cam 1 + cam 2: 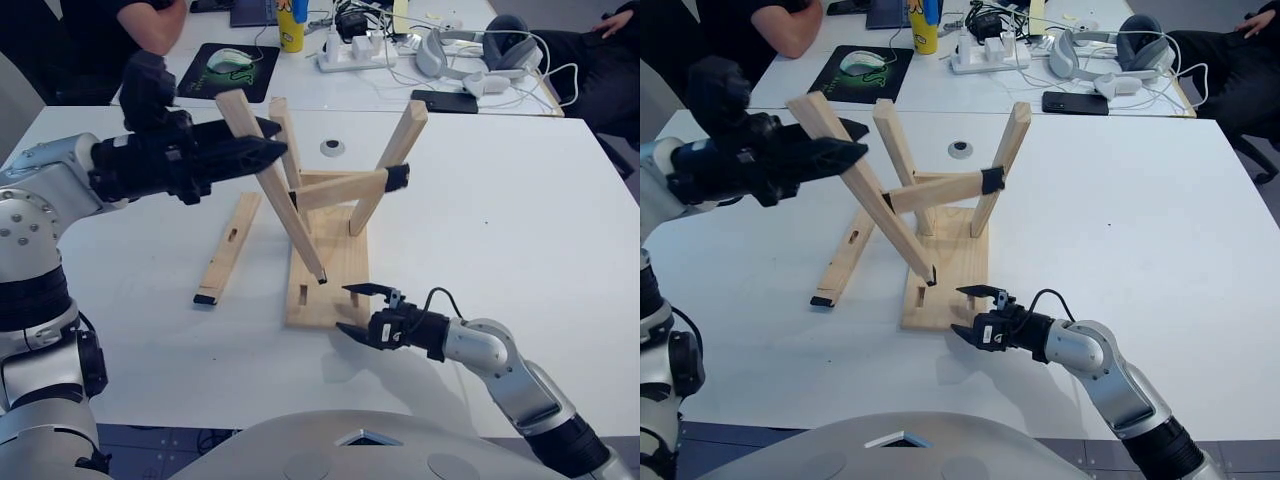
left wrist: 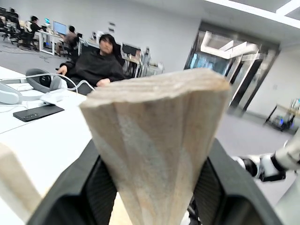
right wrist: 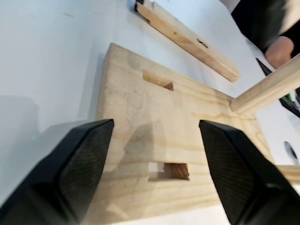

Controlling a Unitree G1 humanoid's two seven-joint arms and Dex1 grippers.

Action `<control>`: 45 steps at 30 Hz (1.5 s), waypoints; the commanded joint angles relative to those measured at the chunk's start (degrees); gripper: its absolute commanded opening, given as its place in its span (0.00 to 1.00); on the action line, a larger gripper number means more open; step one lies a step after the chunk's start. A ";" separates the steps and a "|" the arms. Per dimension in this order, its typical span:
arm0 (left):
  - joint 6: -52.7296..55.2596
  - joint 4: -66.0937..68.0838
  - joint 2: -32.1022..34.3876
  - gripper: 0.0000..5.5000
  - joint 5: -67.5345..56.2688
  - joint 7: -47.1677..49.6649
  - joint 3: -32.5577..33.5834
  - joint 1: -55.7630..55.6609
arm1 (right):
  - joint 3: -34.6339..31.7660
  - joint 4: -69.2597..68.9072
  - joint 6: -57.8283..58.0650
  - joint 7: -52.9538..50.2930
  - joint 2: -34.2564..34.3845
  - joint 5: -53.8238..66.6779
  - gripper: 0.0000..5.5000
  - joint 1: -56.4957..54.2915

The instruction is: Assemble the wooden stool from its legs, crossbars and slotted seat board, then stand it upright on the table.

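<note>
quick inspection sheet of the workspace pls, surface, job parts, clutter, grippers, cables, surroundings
surface: white table, seat board flat on it
job's things: two legs stand in the board with a crossbar; tilted leg is held above the board; loose leg lies left of the board
clutter: round disc behind the stool
grippers: left gripper shut on the tilted leg; right gripper open at the board's near edge
cables: black cable at right wrist; white cables on rear desk
surroundings: mouse, phone, headphones
</note>
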 commanded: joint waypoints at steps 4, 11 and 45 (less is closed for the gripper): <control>-9.52 -1.79 2.08 0.36 10.70 -6.26 -5.81 0.06 | -1.45 4.86 1.11 0.46 -3.05 -2.09 0.61 0.05; -13.34 -2.53 0.46 0.36 13.65 -7.46 -7.04 3.64 | -1.21 7.46 0.73 2.06 -3.46 -0.90 0.61 -2.83; -19.23 -7.09 3.13 0.36 21.40 -9.77 -14.41 14.13 | 1.22 6.94 5.92 1.70 -2.40 -0.25 0.61 -0.82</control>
